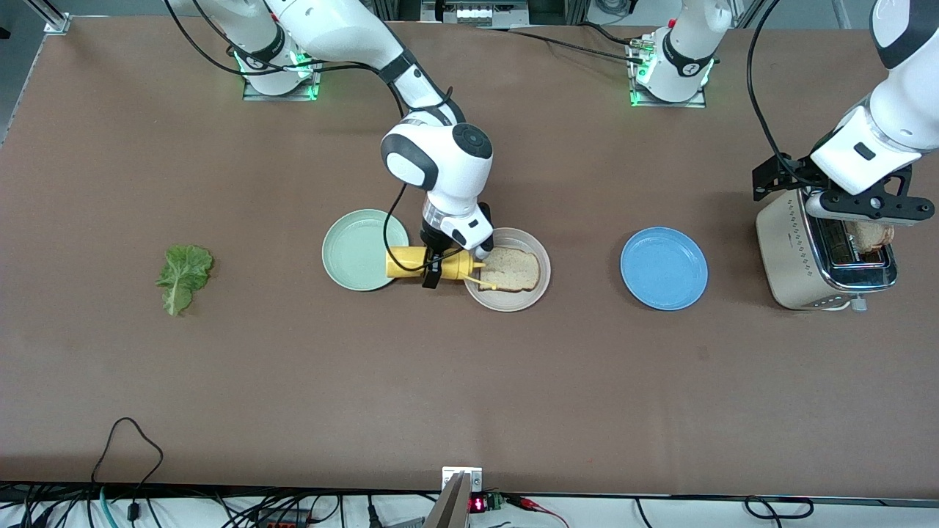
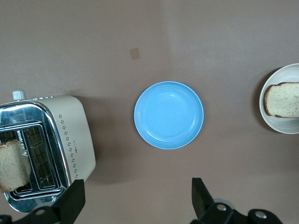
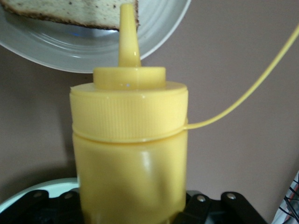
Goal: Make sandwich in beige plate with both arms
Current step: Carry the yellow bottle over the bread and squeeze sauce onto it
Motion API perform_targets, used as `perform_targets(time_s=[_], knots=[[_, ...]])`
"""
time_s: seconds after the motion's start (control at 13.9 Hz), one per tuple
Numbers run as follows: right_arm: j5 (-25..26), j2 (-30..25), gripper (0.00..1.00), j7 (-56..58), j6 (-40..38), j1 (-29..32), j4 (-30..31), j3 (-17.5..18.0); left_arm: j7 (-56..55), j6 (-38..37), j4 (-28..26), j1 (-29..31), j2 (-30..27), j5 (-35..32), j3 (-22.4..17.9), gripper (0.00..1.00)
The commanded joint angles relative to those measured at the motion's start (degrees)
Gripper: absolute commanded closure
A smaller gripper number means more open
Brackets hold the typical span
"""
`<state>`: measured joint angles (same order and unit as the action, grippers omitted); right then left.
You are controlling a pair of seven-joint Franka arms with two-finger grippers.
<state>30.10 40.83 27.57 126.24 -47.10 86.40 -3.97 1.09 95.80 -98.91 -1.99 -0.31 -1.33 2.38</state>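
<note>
Holding the yellow mustard bottle [image 1: 431, 265] on its side in my right gripper [image 1: 433, 273], jaws pinched around its body, I have the nozzle aimed at the bread slice [image 1: 511, 269] lying on the beige plate [image 1: 522, 301], which sits between the mint-green plate [image 1: 352, 249] and the blue plate [image 1: 664, 268]. By my reckoning the sauce step is in hand: the tip lies at the slice's edge, and the next move calls for carrying the bottle back toward the mint-green plate's side and letting it go. My left gripper [image 1: 855, 204] hangs over the toaster [image 1: 796, 253], jaws spread wide and empty, above a second bread slice [image 2: 13, 164] standing in a slot. The lettuce leaf [image 1: 182, 275] lies untouched toward the right arm's end of the table.
</note>
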Motion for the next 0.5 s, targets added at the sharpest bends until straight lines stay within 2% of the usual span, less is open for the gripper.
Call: perform_targets(time_s=[0.0, 0.07, 0.29, 0.43], knots=[[-3.2, -3.5, 0.58, 0.9, -1.6, 2.7, -0.4, 0.4, 1.3, -0.6, 0.0, 0.2, -0.5, 0.7, -0.3, 0.0], [-4.2, -4.7, 0.58, 2.8, -1.6, 3.9, -0.4, 0.7, 1.3, -0.6, 0.0, 0.2, -0.5, 0.7, -0.3, 0.0], [-12.8, -9.4, 0.58, 11.8, -2.0, 6.3, 0.3, 0.7, 1.3, -0.6, 0.0, 0.2, -0.4, 0.7, -0.3, 0.0], [-18.7, -12.8, 0.58, 18.0, -4.9, 9.6, 0.6, 0.8, 1.3, -0.6, 0.0, 0.1, -0.4, 0.7, -0.3, 0.0]])
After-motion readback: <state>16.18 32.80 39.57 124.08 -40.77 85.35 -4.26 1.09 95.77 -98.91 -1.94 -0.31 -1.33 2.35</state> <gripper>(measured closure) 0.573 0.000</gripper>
